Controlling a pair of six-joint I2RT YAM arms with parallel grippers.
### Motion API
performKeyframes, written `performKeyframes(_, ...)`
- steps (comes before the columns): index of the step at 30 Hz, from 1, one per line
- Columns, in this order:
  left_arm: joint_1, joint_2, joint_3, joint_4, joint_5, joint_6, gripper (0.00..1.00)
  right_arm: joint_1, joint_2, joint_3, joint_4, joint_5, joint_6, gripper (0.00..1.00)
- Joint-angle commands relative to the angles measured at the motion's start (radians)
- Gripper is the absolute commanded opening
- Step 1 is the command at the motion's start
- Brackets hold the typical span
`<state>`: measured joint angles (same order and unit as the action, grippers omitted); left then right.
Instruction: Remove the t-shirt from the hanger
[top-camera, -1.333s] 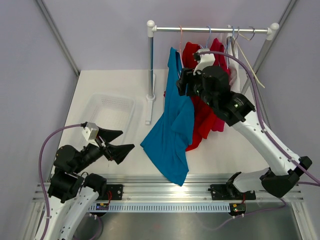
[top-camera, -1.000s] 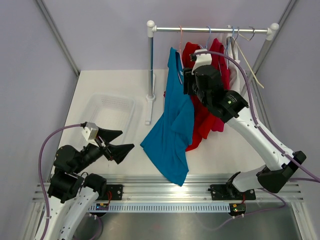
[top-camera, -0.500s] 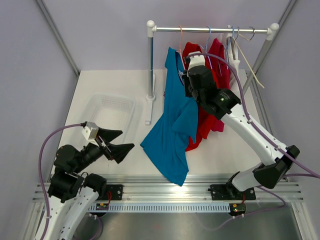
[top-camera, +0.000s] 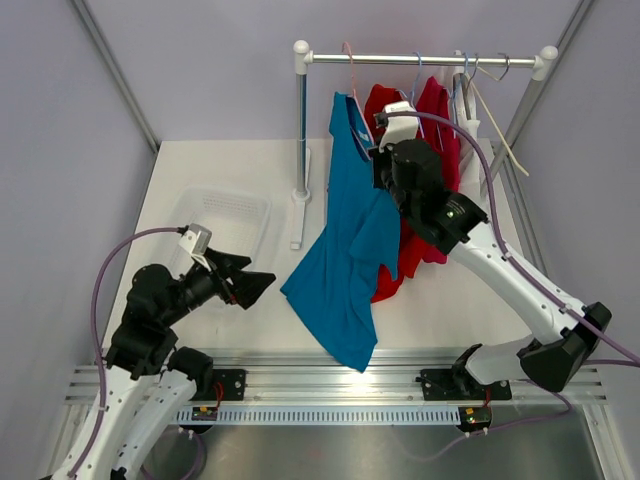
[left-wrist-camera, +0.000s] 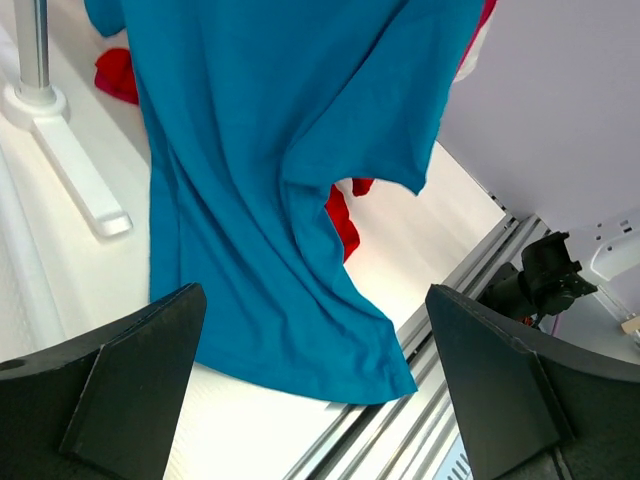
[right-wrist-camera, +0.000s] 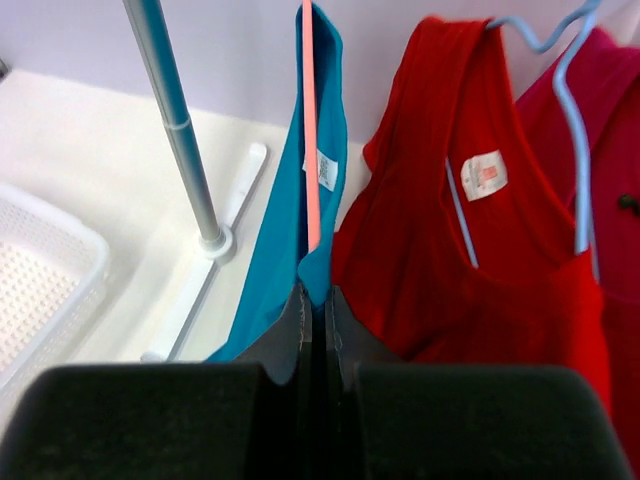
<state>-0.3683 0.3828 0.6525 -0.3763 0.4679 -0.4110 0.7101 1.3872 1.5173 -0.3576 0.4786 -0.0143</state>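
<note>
A blue t-shirt (top-camera: 350, 250) hangs from a pink hanger (top-camera: 349, 62) on the rail, its hem trailing down to the table near the front edge. My right gripper (top-camera: 378, 152) is up at the shirt's neck. In the right wrist view the gripper (right-wrist-camera: 317, 296) is shut on a fold of blue t-shirt (right-wrist-camera: 285, 235) just below the pink hanger (right-wrist-camera: 310, 130). My left gripper (top-camera: 257, 287) stands open low at the left, apart from the cloth. Its wrist view shows the t-shirt (left-wrist-camera: 260, 150) ahead and nothing in the left gripper (left-wrist-camera: 315, 400).
Red shirts (top-camera: 412, 225) hang right behind the blue one on blue hangers (right-wrist-camera: 575, 150). The rail (top-camera: 430, 60) rests on a white-capped pole (top-camera: 302, 130) with a foot on the table. A white basket (top-camera: 222, 222) sits at the left. Bare hangers (top-camera: 490, 75) hang at the rail's right end.
My right gripper has closed on the blue t-shirt near the collar and drawn back slightly. The pink hanger has tilted left. My left arm has shifted right a little, still open.
</note>
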Motion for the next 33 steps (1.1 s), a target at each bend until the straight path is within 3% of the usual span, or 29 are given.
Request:
performKeyframes(1,0.003,0.022,0.079,0.019,-0.025,-0.043,0.99,0.008,-0.114,-0.058,0.378,0.040,-0.082,0.00)
performKeyframes(7,0.003,0.083,0.136,0.043,-0.015,-0.098,0.99,0.008,-0.204,-0.221,0.520,0.028,-0.029,0.00)
performKeyframes(14,0.003,0.200,0.214,0.191,0.041,-0.248,0.96,0.009,-0.312,-0.399,0.514,0.002,0.108,0.00)
performKeyframes(19,-0.037,0.278,0.274,0.277,-0.001,-0.345,0.81,0.049,-0.447,-0.525,0.451,-0.003,0.175,0.00)
performKeyframes(24,-0.178,0.390,0.352,0.306,-0.118,-0.339,0.75,0.227,-0.531,-0.580,0.378,0.147,0.188,0.00)
performKeyframes(28,-0.369,0.504,0.432,0.321,-0.250,-0.292,0.74,0.350,-0.583,-0.637,0.364,0.219,0.255,0.00)
performKeyframes(33,-0.442,0.622,0.463,0.398,-0.343,-0.285,0.71,0.561,-0.574,-0.678,0.378,0.365,0.251,0.00)
